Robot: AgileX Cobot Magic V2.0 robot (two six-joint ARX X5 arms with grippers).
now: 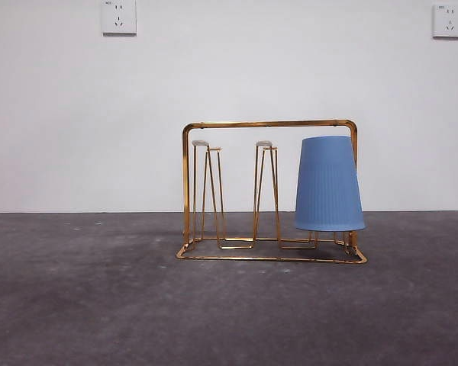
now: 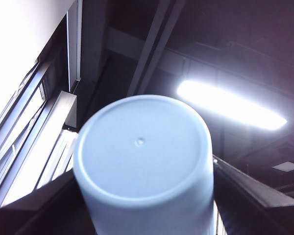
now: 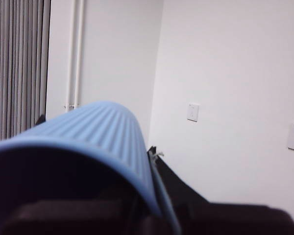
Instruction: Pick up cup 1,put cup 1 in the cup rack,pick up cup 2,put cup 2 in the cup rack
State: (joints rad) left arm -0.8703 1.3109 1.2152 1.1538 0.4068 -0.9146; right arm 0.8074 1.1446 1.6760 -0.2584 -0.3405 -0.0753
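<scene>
Front view: blue ribbed plastic tumbler [image 1: 328,183] sitting upside down over peg at picture-right end of gold wire cup rack [image 1: 267,123]; other pegs standing bare, no arm showing. Probably handling light, stiff, slick; wall near rim looking the best hold.

Left wrist view alone showing left gripper [image 2: 144,200] clamping pale-blue smooth-based cup [image 2: 142,147]. Right wrist view alone showing right gripper [image 3: 137,200] pinching wall of blue ribbed cup [image 3: 98,127].

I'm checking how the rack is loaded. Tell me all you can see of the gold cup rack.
The cup rack is thin gold-coloured wire: a rectangular base flat on the grey table, an arched handle frame with rounded corners, and narrow upright peg loops. It stands upright, centred before the white wall. Two pegs are bare; a ribbed blue cup hangs upside down over the peg at its right end.
</scene>
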